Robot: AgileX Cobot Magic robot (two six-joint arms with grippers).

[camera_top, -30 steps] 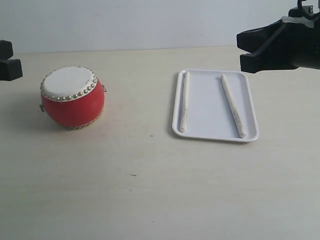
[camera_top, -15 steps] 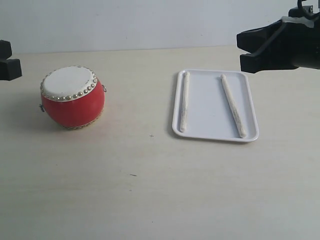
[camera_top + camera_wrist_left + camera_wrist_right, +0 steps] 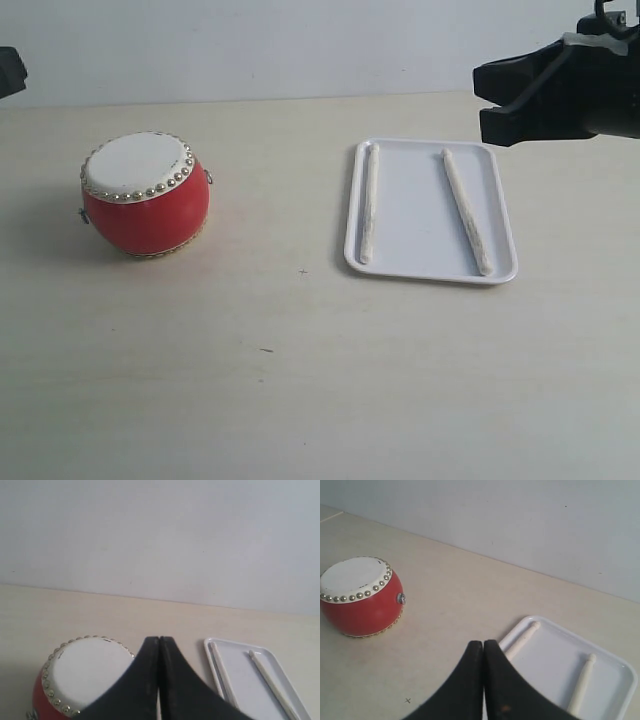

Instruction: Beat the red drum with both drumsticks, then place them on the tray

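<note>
The red drum [image 3: 145,195] with its off-white skin stands on the left of the table, also seen in the left wrist view [image 3: 82,677] and the right wrist view [image 3: 357,597]. The white tray [image 3: 430,265] lies to the right, holding both drumsticks, one along its left rim [image 3: 370,202] and one slanted in its right half [image 3: 467,211]. My left gripper [image 3: 159,642] is shut and empty, only a black bit of it showing at the exterior view's left edge [image 3: 8,70]. My right gripper [image 3: 483,645] is shut and empty, raised beyond the tray's far right corner [image 3: 488,100].
The pale wooden table [image 3: 300,380] runs back to a plain white wall [image 3: 300,45]. A small dark mark [image 3: 303,271] and a speck [image 3: 265,350] lie on the tabletop between drum and tray.
My left gripper has drawn back upward and to the left, nearly out of the exterior view. The right arm, drum, tray and sticks have not moved.
</note>
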